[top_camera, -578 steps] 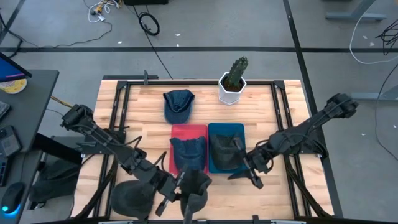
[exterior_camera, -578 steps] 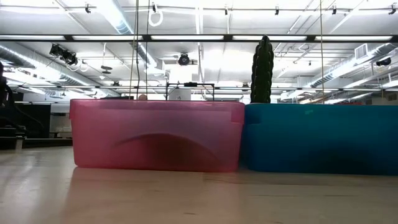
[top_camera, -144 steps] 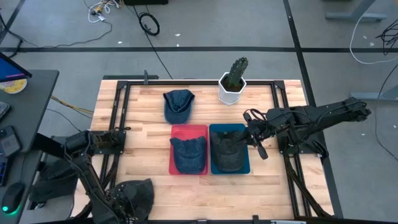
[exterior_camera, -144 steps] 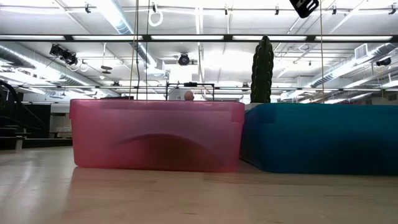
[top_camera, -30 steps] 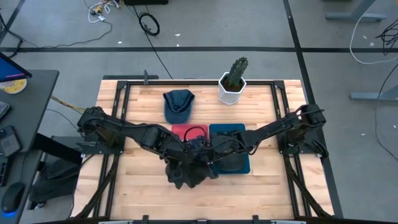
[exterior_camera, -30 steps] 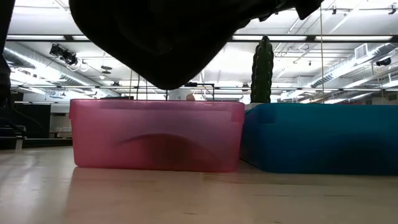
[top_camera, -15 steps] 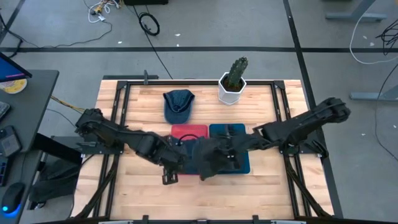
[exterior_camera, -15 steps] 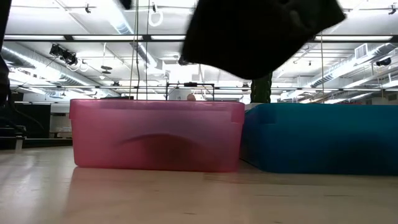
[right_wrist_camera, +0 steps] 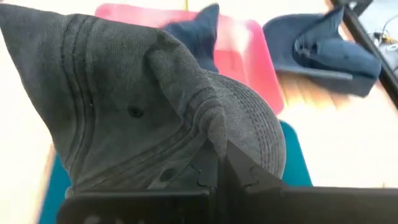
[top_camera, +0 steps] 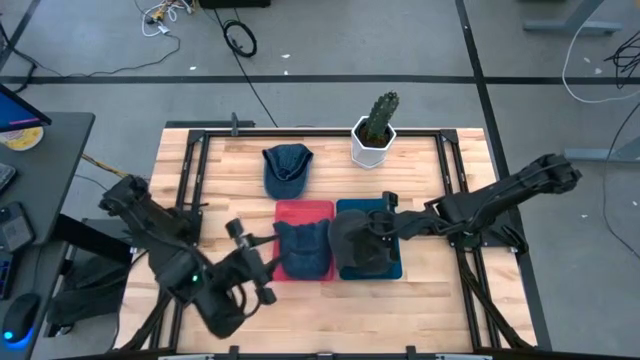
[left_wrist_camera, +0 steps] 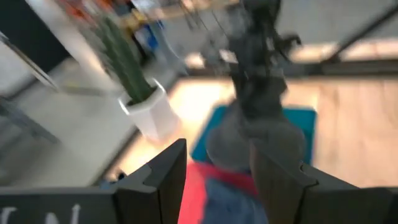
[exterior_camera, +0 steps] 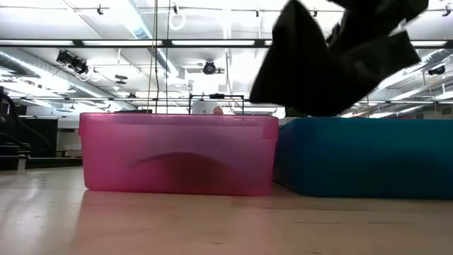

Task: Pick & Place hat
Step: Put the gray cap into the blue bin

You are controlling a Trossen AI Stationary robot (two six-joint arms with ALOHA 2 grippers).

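The left end effector (top_camera: 262, 272) is hanging over the front left of the wooden desk (top_camera: 230, 180), just left of the red bin (top_camera: 304, 208); its two dark fingers (left_wrist_camera: 163, 180) are standing apart with nothing between them.

The red bin is sitting at the middle of the desk and is holding a blue denim hat (top_camera: 302, 246). Touching the red bin's right side, the blue bin (top_camera: 367, 206) is lying alongside it (in the low view the two walls are meeting edge to edge).

The right end effector (top_camera: 383, 226) is reaching in over the blue bin from the right, and it is gripping a dark grey hat (top_camera: 352, 243), its fingers pinched tight on a fold of the fabric (right_wrist_camera: 205, 118). The grey hat is hanging in the air above the blue bin, right of the red bin, with its lower edge clear of the bin's rim in the low view (exterior_camera: 333, 57).

Behind the red bin, a second blue hat (top_camera: 286, 168) is lying flat on the desk. Farther back and to the right of the red bin, a cactus in a white pot (top_camera: 374, 132) is standing upright near the desk's far edge.
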